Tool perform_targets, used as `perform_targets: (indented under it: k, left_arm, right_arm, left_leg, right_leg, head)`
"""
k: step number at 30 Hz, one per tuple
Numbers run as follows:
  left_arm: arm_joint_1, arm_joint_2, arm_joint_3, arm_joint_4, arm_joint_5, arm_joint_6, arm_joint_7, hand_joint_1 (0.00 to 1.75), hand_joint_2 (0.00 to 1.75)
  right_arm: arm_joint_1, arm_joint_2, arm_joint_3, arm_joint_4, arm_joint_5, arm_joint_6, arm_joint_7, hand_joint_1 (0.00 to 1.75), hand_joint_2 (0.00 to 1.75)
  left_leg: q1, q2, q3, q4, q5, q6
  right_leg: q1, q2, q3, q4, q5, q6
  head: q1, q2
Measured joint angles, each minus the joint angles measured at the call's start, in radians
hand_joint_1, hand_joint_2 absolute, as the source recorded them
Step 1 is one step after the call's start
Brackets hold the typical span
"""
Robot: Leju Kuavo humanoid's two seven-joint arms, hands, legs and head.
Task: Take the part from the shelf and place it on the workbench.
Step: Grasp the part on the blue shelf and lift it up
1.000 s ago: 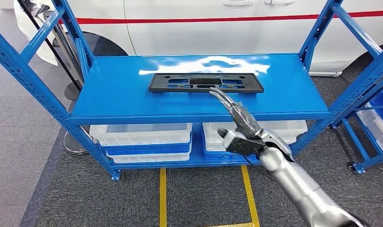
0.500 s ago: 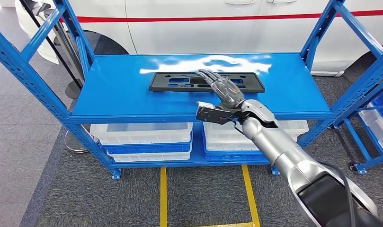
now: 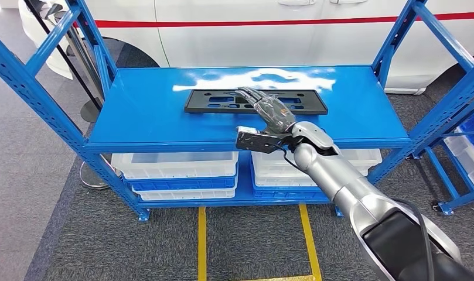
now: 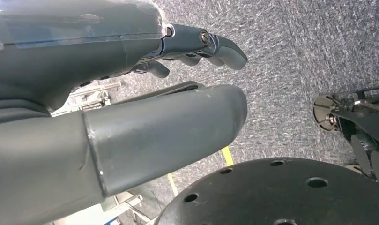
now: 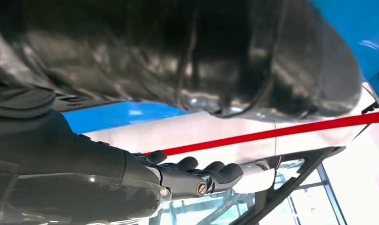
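One black part (image 3: 255, 101), a flat slotted plate, lay lengthwise on the upper blue shelf (image 3: 146, 120), towards its back half, and my right hand (image 3: 266, 112) reached over its middle with the fingers (image 3: 249, 95) stretched out flat across the plate and the thumb held off to the side above the bare shelf, gripping nothing; whether the fingertips actually touched the plate I could not tell. My left hand (image 4: 131, 108) hung over grey carpet (image 4: 290, 56), fingers loosely extended and apart, holding nothing. Compared with half a second before, my right hand had slid a little further left and deeper over the plate; a second before, it had only reached the plate's near edge. Bare shelf surface lay on both sides of the part and between it and the front lip, and blue uprights (image 3: 29, 88) stood at the corners, well apart from the hand. Two stacks of clear bins (image 3: 176, 170) sat on the lower level, and a white car (image 3: 269, 29) with a red stripe stood just behind the rack.
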Motion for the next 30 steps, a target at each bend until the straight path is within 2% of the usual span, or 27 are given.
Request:
perform_targets:
  k: [1,3,4,6,8,9,12,14,15,16,18,19,20,21,22,24,25,26,27,28,30]
  left_arm:
    - [0.000,0.000,0.000,0.000,-0.001,0.000,0.000,0.00,0.00]
    - [-0.001,-0.003,0.000,0.000,-0.003,0.000,-0.001,0.00,0.00]
    - [0.000,-0.004,0.000,0.000,-0.003,0.000,-0.001,0.00,0.00]
    - [0.002,-0.006,0.000,0.000,-0.003,0.000,-0.002,0.00,0.00]
    - [0.003,-0.007,0.000,0.000,-0.003,0.000,-0.002,0.00,0.00]
    - [0.004,-0.007,0.000,0.000,-0.003,0.000,-0.002,0.00,0.00]
    - [0.004,-0.007,0.000,0.000,-0.003,0.000,-0.002,0.00,0.00]
    - [0.004,-0.008,0.000,0.000,-0.003,0.000,-0.001,0.00,0.00]
    - [0.004,-0.009,0.000,0.000,-0.003,0.000,-0.001,0.00,0.00]
    - [0.005,-0.010,0.000,0.000,-0.003,0.000,0.000,0.00,0.00]
    - [0.006,-0.012,0.001,0.001,-0.003,0.000,0.002,0.00,0.00]
    - [0.006,-0.012,0.001,0.001,-0.003,0.000,0.002,0.00,0.00]
    - [0.005,-0.012,0.001,0.001,-0.003,0.000,0.003,0.00,0.00]
    - [0.004,-0.013,0.001,0.001,-0.003,0.000,0.002,0.00,0.00]
    - [0.004,-0.013,0.001,0.001,-0.004,0.000,0.002,0.00,0.00]
    - [0.005,-0.013,0.001,0.001,-0.004,0.000,0.001,0.00,0.00]
    - [0.005,-0.013,0.001,0.001,-0.005,0.000,0.000,0.00,0.00]
    - [0.006,-0.013,0.001,0.001,-0.005,0.000,0.000,0.00,0.00]
    - [0.007,-0.013,0.001,0.001,-0.005,0.001,-0.001,0.00,0.00]
    - [0.008,-0.013,0.001,0.001,-0.005,0.001,-0.001,0.00,0.00]
    - [0.012,-0.010,0.001,0.002,-0.005,0.003,-0.001,0.00,0.00]
  right_arm:
    - [-0.001,0.000,0.001,0.000,0.000,0.000,0.000,0.00,0.00]
    - [-0.002,0.000,0.001,0.001,-0.001,0.000,-0.003,0.00,0.00]
    - [-0.004,0.000,0.001,0.001,-0.002,0.000,-0.005,0.00,0.00]
    - [-0.004,0.001,0.002,0.003,-0.003,0.002,-0.008,0.00,0.00]
    - [-0.001,0.002,0.002,0.003,-0.003,0.004,-0.008,0.00,0.00]
    - [-0.001,0.002,0.002,0.003,-0.003,0.004,-0.008,0.00,0.00]
    - [-0.001,0.002,0.002,0.003,-0.003,0.004,-0.008,0.00,0.00]
    - [0.005,0.002,0.003,0.004,-0.002,0.005,-0.008,0.00,0.00]
    - [0.009,0.002,0.003,0.004,-0.002,0.006,-0.008,0.00,0.00]
    - [0.013,0.002,0.003,0.005,-0.002,0.007,-0.007,0.00,0.00]
    - [0.020,0.000,0.004,0.004,0.000,0.012,-0.007,0.00,0.00]
    - [0.022,0.000,0.004,0.003,0.000,0.014,-0.007,0.00,0.00]
    - [0.022,0.000,0.004,0.002,0.000,0.016,-0.007,0.00,0.00]
    - [0.022,0.000,0.004,0.001,0.000,0.017,-0.008,0.00,0.00]
    - [0.021,0.000,0.004,0.000,0.000,0.018,-0.008,0.00,0.00]
    - [0.023,0.001,0.005,0.000,0.000,0.021,-0.008,0.00,0.00]
    - [0.026,0.001,0.005,0.000,0.000,0.023,-0.008,0.00,0.00]
    - [0.028,0.001,0.005,-0.001,0.000,0.023,-0.008,0.00,0.00]
    - [0.030,0.001,0.005,-0.003,0.000,0.024,-0.007,0.00,0.00]
    - [0.030,0.001,0.005,-0.007,0.000,0.024,-0.007,0.00,0.00]
    - [0.030,0.001,0.006,-0.014,0.000,0.026,-0.005,0.00,0.00]
  left_leg:
    - [0.000,0.002,0.002,-0.005,0.003,0.004]
    - [0.006,0.012,0.015,-0.032,0.018,0.014]
    - [0.011,0.019,0.022,-0.047,0.025,0.017]
    - [0.015,0.028,0.028,-0.060,0.030,0.020]
    - [0.016,0.031,0.028,-0.059,0.029,0.020]
    - [0.016,0.032,0.028,-0.059,0.029,0.020]
    - [0.016,0.032,0.028,-0.059,0.029,0.020]
    - [0.019,0.034,0.029,-0.058,0.026,0.017]
    - [0.022,0.035,0.031,-0.055,0.021,0.012]
    - [0.028,0.037,0.034,-0.047,0.009,0.000]
    - [0.036,0.042,0.039,-0.031,-0.017,-0.032]
    - [0.039,0.044,0.041,-0.022,-0.031,-0.046]
    - [0.039,0.045,0.037,-0.008,-0.042,-0.052]
    - [0.040,0.045,0.023,0.023,-0.058,-0.052]
    - [0.038,0.045,-0.005,0.079,-0.081,-0.051]
    - [0.031,0.045,-0.092,0.225,-0.126,-0.043]
    - [0.025,0.044,-0.133,0.280,-0.132,-0.037]
    - [0.018,0.044,-0.157,0.300,-0.118,-0.028]
    - [0.010,0.043,-0.164,0.282,-0.085,-0.016]
    - [0.000,0.042,-0.151,0.227,-0.037,0.001]
    - [-0.019,0.038,-0.111,0.106,0.038,0.046]
  right_leg:
    - [0.000,0.002,0.002,-0.006,0.003,0.004]
    - [0.002,-0.015,-0.001,-0.002,-0.001,0.010]
    - [0.005,-0.030,-0.015,0.023,-0.014,0.012]
    - [0.004,-0.055,-0.070,0.121,-0.058,0.015]
    - [0.001,-0.059,-0.107,0.187,-0.082,0.017]
    - [0.001,-0.059,-0.111,0.193,-0.084,0.017]
    - [0.001,-0.059,-0.114,0.199,-0.086,0.017]
    - [-0.003,-0.060,-0.139,0.232,-0.083,0.020]
    - [-0.007,-0.061,-0.149,0.234,-0.065,0.024]
    - [-0.012,-0.066,-0.137,0.188,-0.027,0.032]
    - [-0.012,-0.070,-0.099,0.076,0.032,0.016]
    - [-0.010,-0.070,-0.080,0.033,0.043,0.002]
    - [-0.007,-0.067,-0.080,0.034,0.036,-0.018]
    - [-0.006,-0.065,-0.076,0.033,0.033,-0.026]
    - [-0.003,-0.064,-0.072,0.032,0.029,-0.034]
    - [0.006,-0.062,-0.063,0.032,0.021,-0.045]
    - [0.013,-0.061,-0.057,0.032,0.016,-0.049]
    - [0.019,-0.059,-0.049,0.032,0.010,-0.053]
    - [0.027,-0.058,-0.041,0.032,0.004,-0.056]
    - [0.033,-0.056,-0.030,0.032,-0.002,-0.059]
    - [0.040,-0.053,-0.016,0.028,-0.013,-0.061]
  head:
    - [0.000,0.000]
    - [0.001,0.000]
    - [0.001,0.000]
    - [0.002,0.000]
    - [0.002,0.000]
    - [0.002,0.000]
    - [0.002,0.000]
    - [0.002,0.000]
    - [0.002,0.000]
    - [0.002,0.000]
    - [0.004,0.000]
    - [0.005,0.000]
    - [0.006,0.000]
    - [0.006,0.000]
    - [0.006,0.000]
    - [0.005,0.000]
    - [0.006,0.000]
    - [0.006,0.000]
    - [0.006,0.000]
    - [0.006,0.000]
    - [0.007,0.000]
